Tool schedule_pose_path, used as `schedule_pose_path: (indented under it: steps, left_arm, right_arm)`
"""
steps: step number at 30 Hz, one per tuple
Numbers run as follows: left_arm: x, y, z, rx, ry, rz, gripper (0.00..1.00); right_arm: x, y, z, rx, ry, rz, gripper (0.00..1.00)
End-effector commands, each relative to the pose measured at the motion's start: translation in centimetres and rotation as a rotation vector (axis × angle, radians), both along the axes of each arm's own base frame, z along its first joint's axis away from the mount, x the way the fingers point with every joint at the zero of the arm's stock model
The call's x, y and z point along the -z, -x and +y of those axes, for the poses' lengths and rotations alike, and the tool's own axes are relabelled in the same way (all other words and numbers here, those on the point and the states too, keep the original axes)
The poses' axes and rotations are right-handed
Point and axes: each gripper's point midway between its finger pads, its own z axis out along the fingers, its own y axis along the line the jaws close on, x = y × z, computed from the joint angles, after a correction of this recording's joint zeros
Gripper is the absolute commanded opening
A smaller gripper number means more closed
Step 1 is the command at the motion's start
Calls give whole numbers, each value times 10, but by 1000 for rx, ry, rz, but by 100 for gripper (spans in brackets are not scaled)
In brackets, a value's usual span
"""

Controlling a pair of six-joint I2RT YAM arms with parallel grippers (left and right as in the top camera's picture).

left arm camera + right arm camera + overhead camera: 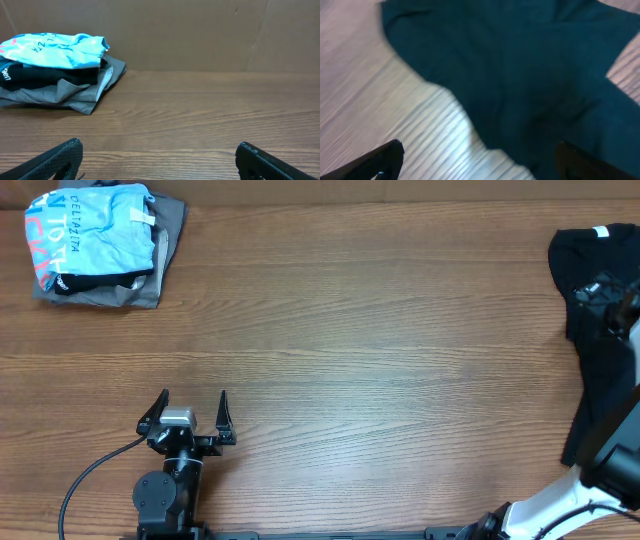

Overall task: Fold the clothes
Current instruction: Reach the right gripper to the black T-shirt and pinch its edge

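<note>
Left gripper (194, 402), near edge of the wooden table (350, 330): jaws spread wide, grasping nothing, bare wood beneath. Right gripper (479, 150): likewise spread and empty, poised over the black T-shirt (580, 260), which lies spread out at the table's right edge, its white neck tag (602, 232) at the far end. Far left corner: light blue printed shirt (95, 230) atop a grey garment (168, 240).

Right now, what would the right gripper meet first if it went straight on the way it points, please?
Most likely the plain black soft-fabric T-shirt, lying ahead between the open jaws of the right gripper; the blur leaves depth unclear.
</note>
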Motion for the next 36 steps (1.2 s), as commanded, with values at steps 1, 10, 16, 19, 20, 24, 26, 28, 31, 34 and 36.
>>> schedule_pose_path:
  steps: [1, 10, 16, 19, 20, 24, 26, 28, 31, 34, 36]
  left_arm:
    - [0, 0, 1, -4, -23, -5, 100]
    - [0, 0, 1, -4, -23, -5, 100]
    - [0, 0, 1, -4, -23, -5, 100]
    - [0, 0, 1, -4, -23, -5, 100]
    - [0, 0, 1, -4, -23, -5, 100]
    - [0, 0, 1, -4, -23, -5, 100]
    - [0, 0, 1, -4, -23, -5, 100]
    - [0, 0, 1, -4, -23, -5, 100]
    - [0, 0, 1, -4, -23, -5, 100]
    - [0, 0, 1, -4, -23, -5, 100]
    - [0, 0, 1, -4, -23, -5, 100]
  right_arm:
    - [17, 10, -33, 64, -10, 12, 100]
    - [58, 11, -50, -23, 11, 68, 100]
    - [68, 1, -58, -22, 35, 41, 99]
    - [80, 0, -60, -18, 35, 51, 98]
    - [84, 0, -61, -16, 35, 55, 95]
    - [87, -3, -63, -15, 42, 46, 75]
    - [85, -5, -65, -15, 50, 36, 66]
    - [84, -6, -66, -15, 53, 31, 63]
    - [84, -6, -66, -15, 54, 30, 58]
    - [84, -6, -66, -14, 55, 29, 54]
    - [83, -7, -66, -14, 57, 27, 47]
